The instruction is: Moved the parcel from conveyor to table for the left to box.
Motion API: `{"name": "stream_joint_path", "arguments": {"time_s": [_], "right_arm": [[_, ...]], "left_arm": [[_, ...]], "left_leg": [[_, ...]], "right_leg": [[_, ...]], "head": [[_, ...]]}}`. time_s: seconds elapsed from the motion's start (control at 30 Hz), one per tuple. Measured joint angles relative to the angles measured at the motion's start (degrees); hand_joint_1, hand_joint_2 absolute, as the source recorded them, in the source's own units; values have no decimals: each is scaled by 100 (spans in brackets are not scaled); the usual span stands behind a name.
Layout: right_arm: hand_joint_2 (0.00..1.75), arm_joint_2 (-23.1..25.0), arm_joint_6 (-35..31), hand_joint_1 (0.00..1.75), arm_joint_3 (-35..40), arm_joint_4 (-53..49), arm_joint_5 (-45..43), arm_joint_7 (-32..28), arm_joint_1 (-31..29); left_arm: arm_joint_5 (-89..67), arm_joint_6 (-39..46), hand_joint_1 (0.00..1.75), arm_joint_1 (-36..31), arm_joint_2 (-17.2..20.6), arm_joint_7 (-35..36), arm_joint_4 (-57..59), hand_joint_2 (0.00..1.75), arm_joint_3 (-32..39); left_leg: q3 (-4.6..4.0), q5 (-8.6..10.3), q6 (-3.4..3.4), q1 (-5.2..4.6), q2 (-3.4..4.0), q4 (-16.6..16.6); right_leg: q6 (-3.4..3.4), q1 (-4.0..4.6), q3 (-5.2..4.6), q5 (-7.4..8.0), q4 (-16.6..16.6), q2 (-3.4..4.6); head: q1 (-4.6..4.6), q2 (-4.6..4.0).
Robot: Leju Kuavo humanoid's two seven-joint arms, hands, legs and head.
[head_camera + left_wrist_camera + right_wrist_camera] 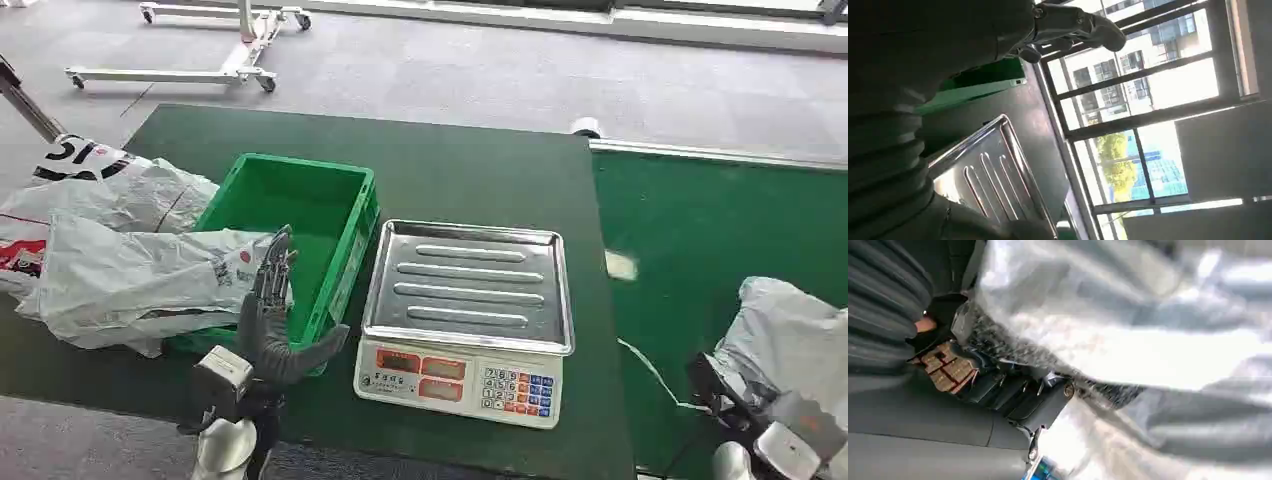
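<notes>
A grey plastic parcel sits over the green conveyor belt at the lower right. My right hand grips it from below; in the right wrist view its dark fingers are curled against the crinkled parcel. My left hand stands upright at the front right corner of the green crate, fingers spread and thumb out, holding nothing. Its fingertips overlap the edge of a white parcel lying left of the crate. In the left wrist view, the hand is empty.
A weighing scale with a silver tray and a keypad panel stands on the dark green table, right of the crate. More white bags lie at the far left. A white wheeled frame stands on the floor behind.
</notes>
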Motion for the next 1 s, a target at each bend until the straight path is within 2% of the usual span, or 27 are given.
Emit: {"name": "stream_joint_path", "arguments": {"time_s": [0.17,0.23,0.37,0.57,0.7,0.8,0.93,1.0], "right_arm": [[175,-59,-507,175,496,-966,0,672,76],[175,-296,-838,175,857,-1560,2,1018,159],[175,-743,-1059,175,1409,-2545,11,1031,143],[175,-1030,-1324,175,2083,-3397,9,1034,50],[175,-1139,-1352,171,2797,-3802,7,1033,-313],[175,-1246,-1565,175,3384,-3903,7,1034,-747],[175,-1351,-1841,175,4669,-3901,2,988,-1564],[175,-1285,-2144,175,5233,-3811,0,718,-1813]], "left_arm": [[0,2,0,0,-2,-13,0,175,13],[-13,17,0,1,-7,-17,2,175,13],[-63,72,0,0,-41,-35,7,175,13],[-85,287,0,2,-48,-50,2,175,13],[-31,380,0,5,-48,-52,2,175,13],[15,431,0,7,-48,-50,2,175,13],[74,448,0,7,-48,-50,20,175,-4],[177,534,0,6,-48,-50,39,175,-39]], "left_leg": [[2,1,0,0,-2,0],[-2,1,1,-2,-6,0],[3,-2,2,-1,13,2],[-1,-2,2,-1,11,-1],[2,2,0,-1,8,-2],[1,4,-1,0,15,-3],[6,7,-4,2,20,-3],[3,8,-5,7,10,-4]], "right_leg": [[0,-1,-1,0,0,-1],[0,-7,-3,0,1,-5],[0,-1,-3,0,0,14],[0,-2,-3,0,1,12],[0,0,-2,0,2,9],[-5,2,-2,4,4,15],[-5,6,-5,6,4,22],[-6,10,1,4,4,12]], "head": [[0,0],[0,0],[2,0],[2,0],[0,0],[2,0],[0,0],[2,0]]}}
